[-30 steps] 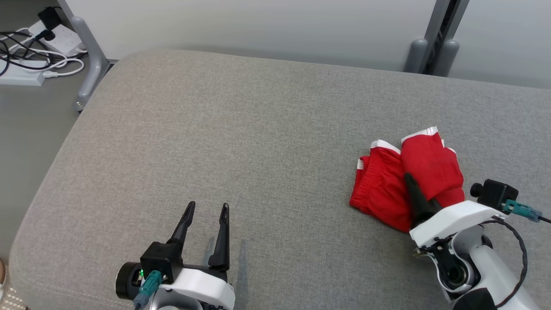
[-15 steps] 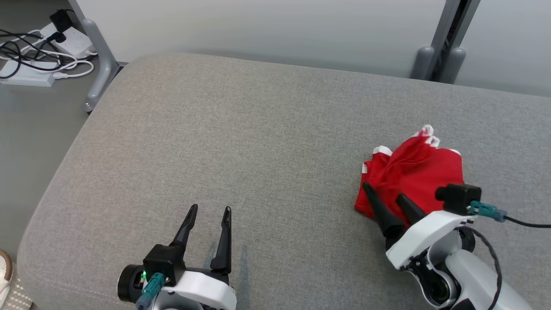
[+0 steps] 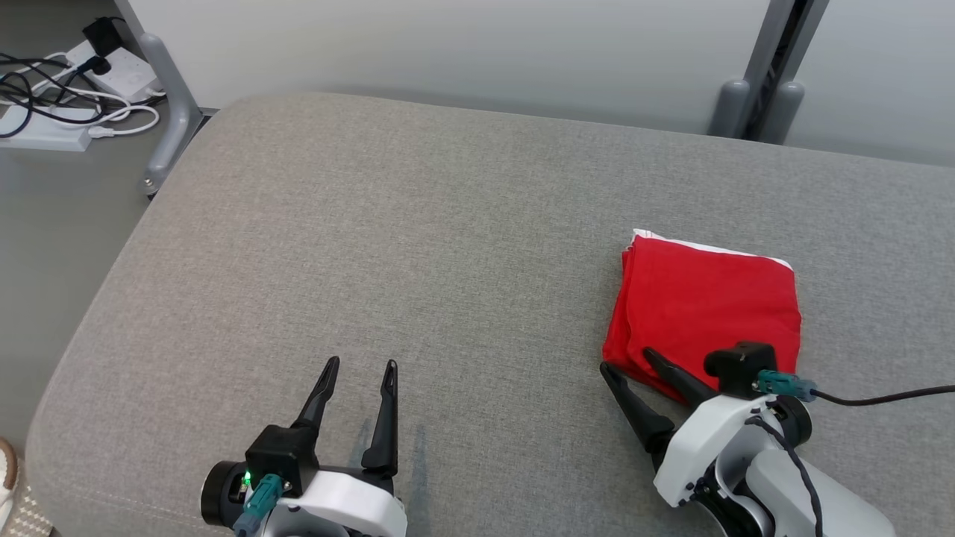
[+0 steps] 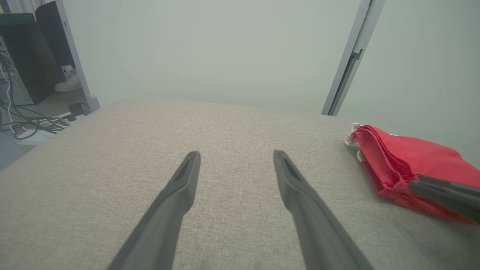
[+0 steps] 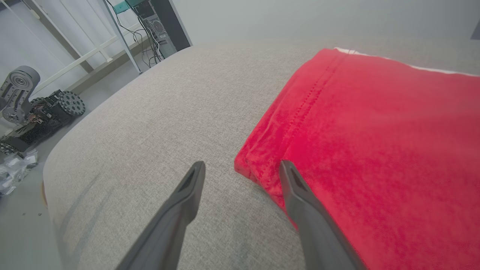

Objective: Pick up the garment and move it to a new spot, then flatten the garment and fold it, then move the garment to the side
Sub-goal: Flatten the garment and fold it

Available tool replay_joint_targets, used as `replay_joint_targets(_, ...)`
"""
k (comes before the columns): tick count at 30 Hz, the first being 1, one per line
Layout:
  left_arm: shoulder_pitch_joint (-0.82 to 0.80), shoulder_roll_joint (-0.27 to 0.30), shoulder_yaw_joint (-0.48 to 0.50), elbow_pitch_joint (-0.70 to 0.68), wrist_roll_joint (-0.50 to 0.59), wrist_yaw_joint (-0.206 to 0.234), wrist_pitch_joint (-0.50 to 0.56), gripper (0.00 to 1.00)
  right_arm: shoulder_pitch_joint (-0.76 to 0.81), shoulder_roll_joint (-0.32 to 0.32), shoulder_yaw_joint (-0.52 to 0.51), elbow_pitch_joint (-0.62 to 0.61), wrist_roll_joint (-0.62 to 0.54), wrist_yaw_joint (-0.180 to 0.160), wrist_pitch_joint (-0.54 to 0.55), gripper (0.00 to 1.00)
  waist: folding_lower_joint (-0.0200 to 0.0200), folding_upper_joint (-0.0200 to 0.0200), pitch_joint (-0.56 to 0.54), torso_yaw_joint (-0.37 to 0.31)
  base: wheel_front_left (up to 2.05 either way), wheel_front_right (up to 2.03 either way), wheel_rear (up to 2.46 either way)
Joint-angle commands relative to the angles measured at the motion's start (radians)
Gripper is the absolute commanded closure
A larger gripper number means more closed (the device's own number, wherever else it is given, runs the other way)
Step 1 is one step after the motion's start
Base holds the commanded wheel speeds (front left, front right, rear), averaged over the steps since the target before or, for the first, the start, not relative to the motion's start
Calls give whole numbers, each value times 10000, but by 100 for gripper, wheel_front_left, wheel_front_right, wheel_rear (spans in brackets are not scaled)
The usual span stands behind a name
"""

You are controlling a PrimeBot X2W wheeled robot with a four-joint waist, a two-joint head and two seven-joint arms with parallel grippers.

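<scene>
Garment [image 3: 705, 309] folded into a flat, nearly square pad toward the right end of the bench [image 3: 448, 261], well in from both long edges. Slightly wider along the bench than across it, thin white trim on the far side, stacked fold layers facing the bench's left end. Nothing on the grey cushion in the way; just power strips [image 3: 74, 112] and cables on the floor past the far left corner, next to a metal leg [image 3: 168, 112]. Right gripper [image 3: 627, 359] low at the pad's near left corner, fingers spread and gripping nothing, one over red cloth, the other over bare cushion; can't tell if touching. Left gripper [image 3: 361, 364] near the front edge, left of middle, also spread and empty, pointing at the far edge.
</scene>
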Motion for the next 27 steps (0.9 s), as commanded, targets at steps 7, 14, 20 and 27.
replay_joint_targets(7,53,35,195,-15,23,65,-31,0,-123,-101,1186,-458,410,-2,136,0,0,0,-140,-480,0,0,0)
replay_joint_targets(14,-76,38,395,-89,176,3,-31,0,-316,-646,1480,-1331,1106,-4,79,0,0,0,-193,-1097,0,0,0)
replay_joint_targets(20,-221,38,765,-314,324,-45,-31,0,-361,-1466,184,-1811,1314,-4,-403,0,0,0,-193,-1758,0,0,0)
replay_joint_targets(27,-370,34,1113,-577,481,-123,-31,0,71,-2013,-2702,-1936,-323,-4,-594,0,0,0,-71,-2331,0,0,0)
